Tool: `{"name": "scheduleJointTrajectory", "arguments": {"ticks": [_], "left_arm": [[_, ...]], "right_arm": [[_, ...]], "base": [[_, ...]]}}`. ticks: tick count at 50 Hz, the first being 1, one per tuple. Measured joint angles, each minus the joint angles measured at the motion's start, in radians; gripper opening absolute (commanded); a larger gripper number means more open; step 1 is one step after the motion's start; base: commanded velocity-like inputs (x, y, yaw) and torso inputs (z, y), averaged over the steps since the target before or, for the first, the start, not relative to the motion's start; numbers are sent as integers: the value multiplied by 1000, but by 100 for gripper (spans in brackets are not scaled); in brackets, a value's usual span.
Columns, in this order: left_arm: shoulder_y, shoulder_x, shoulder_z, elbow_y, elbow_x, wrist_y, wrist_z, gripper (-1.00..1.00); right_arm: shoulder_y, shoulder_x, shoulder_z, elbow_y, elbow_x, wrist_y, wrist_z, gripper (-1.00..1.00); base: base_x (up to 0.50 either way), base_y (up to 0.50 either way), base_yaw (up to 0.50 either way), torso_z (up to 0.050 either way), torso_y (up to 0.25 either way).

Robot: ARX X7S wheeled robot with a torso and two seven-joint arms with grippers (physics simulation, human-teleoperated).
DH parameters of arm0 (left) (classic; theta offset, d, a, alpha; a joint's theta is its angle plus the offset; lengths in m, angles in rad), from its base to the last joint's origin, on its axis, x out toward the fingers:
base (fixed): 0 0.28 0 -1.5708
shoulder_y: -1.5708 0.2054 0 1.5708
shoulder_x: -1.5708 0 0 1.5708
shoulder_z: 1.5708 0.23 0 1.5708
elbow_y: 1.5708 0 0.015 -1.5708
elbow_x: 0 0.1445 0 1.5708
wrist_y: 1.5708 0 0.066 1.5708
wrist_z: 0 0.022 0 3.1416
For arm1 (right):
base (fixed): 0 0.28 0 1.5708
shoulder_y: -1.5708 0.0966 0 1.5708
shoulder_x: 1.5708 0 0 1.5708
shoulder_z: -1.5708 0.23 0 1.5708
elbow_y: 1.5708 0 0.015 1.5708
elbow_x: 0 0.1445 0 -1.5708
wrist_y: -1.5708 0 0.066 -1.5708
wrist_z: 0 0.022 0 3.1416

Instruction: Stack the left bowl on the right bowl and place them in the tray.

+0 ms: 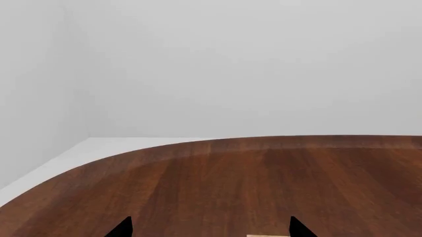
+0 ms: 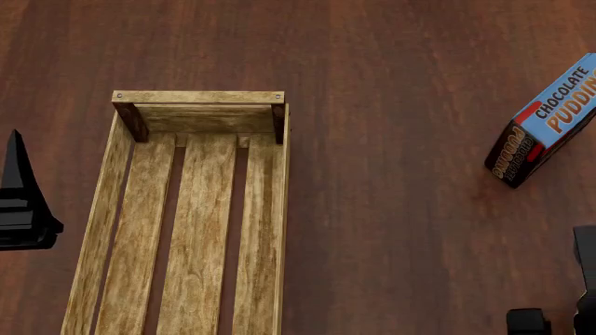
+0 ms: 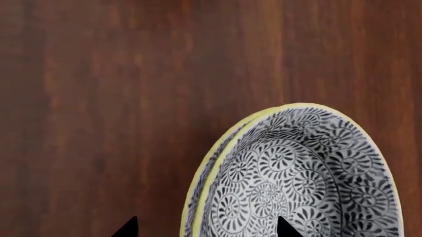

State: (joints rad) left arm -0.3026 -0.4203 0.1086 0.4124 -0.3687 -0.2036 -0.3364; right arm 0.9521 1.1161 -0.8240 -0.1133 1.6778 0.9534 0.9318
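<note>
At the far left of the head view, the left gripper (image 2: pixel 21 202) shows as a black wedge at the picture's edge, just beside the tray's (image 2: pixel 197 105) left wall and apart from it. Its wrist view shows the left gripper (image 1: pixel 209 230) released: two black fingertips (image 1: pixel 124 228) stand wide apart with nothing clamped between them. Only a pale sliver of wood, likely the tray (image 1: pixel 267 235), peeks in low between them. Ahead of this gripper the dark table (image 1: pixel 264 182) curves away to a white wall (image 1: pixel 231 64).

The tray lies between the two arms, a long slatted crate with darker posts in its far corners. It holds nothing in the part that shows, and its near end is cut off by the picture's edge.

Right of the tray, well apart from it, a blue pudding box (image 2: pixel 545 132) lies tilted on the table (image 2: pixel 391 70), ahead of the right arm (image 2: pixel 585 279), of which only dark parts show at the lower corner.

Under the right gripper (image 3: pixel 205 229) sit the bowls (image 3: pixel 303 168). They are nested, with two yellow rims one inside the other and a black-and-white spiral pattern within. This gripper is also spread wide: one fingertip (image 3: pixel 128 228) is outside the rims over the table and the other is over the patterned inside, so the near rim runs between them, ungripped. The bowls rest on the table, outside the tray.
</note>
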Motion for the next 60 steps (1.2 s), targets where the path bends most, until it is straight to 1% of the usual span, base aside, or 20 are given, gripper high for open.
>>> {"name": "scheduleJointTrajectory", "arguments": {"ticks": [38,41,60], "left_arm": [[-4,-5,8,-8,-2,4,-4,100],[-4,-5,9,-9,-2,5,-4,100],[-3,-8,13,-12,0,9,-7,100]], "right_arm": [[-85,-17,-9,49,-50,-91,-50,100],[-85,-28,-19,73,-77,-104,-76,100],[-113,-42,-41,103,-87,-136,-96,100]], "base": [[0,0,0,0,0],[0,0,0,0,0],[0,0,0,0,0]]}}
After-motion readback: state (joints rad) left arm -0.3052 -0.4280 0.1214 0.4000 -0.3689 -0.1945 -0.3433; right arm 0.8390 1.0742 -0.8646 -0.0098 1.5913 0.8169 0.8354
